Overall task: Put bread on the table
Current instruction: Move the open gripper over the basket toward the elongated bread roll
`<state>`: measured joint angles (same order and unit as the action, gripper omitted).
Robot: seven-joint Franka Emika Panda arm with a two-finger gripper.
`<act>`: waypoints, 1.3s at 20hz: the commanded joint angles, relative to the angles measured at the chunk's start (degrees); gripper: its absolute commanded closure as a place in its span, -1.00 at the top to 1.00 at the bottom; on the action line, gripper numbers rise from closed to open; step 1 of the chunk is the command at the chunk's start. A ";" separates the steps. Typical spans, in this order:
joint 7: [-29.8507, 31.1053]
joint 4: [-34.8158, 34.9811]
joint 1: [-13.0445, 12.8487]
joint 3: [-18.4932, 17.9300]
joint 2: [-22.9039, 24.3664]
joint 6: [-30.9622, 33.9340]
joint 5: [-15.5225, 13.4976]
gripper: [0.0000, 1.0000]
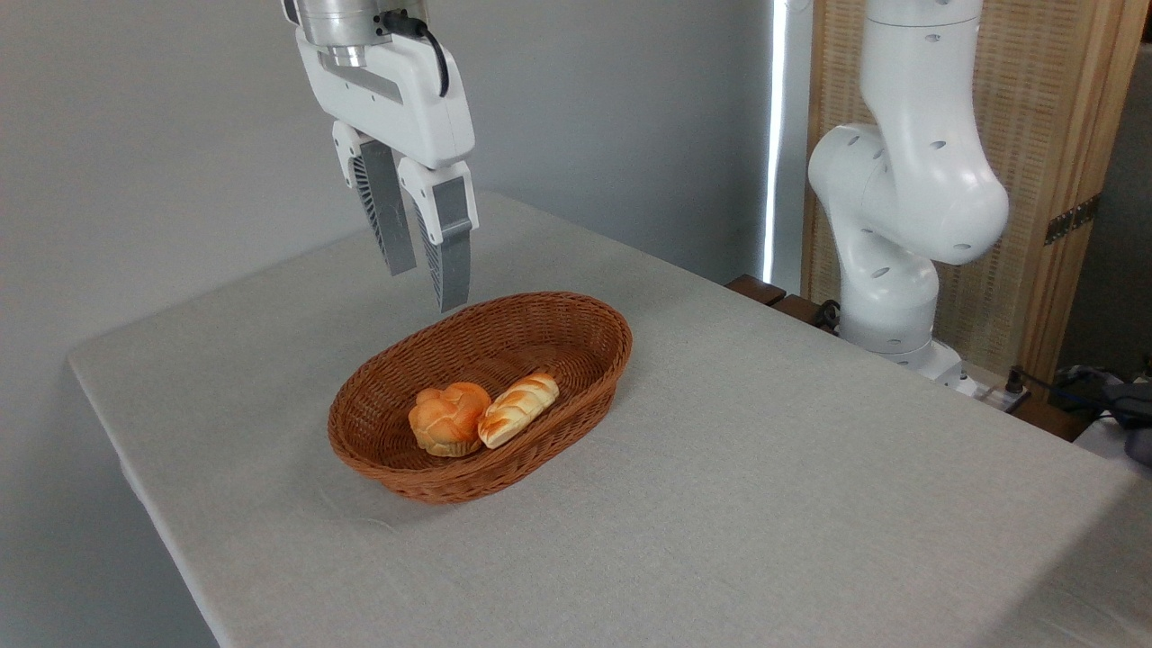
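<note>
Plain grey wall (162, 135) fills upper left and centre of frame. Narrow vertical strip of bright light (776, 144) right of centre. Woven wicker screen in wooden frame (1062, 135) at upper right, metal hinge (1071, 220) on its edge.

Wicker basket (576, 310), orange bun (447, 418) inside, perhaps plastic

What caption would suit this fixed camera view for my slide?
Open hand hovers above wicker basket holding the braided bread beside a round bun, on the cloth-covered table.
</note>
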<state>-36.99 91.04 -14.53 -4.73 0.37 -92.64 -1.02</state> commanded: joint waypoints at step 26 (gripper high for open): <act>0.26 4.31 -0.41 -2.48 3.13 0.73 -0.92 1.00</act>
<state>-36.96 91.04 -14.50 -6.55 0.82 -88.32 -1.06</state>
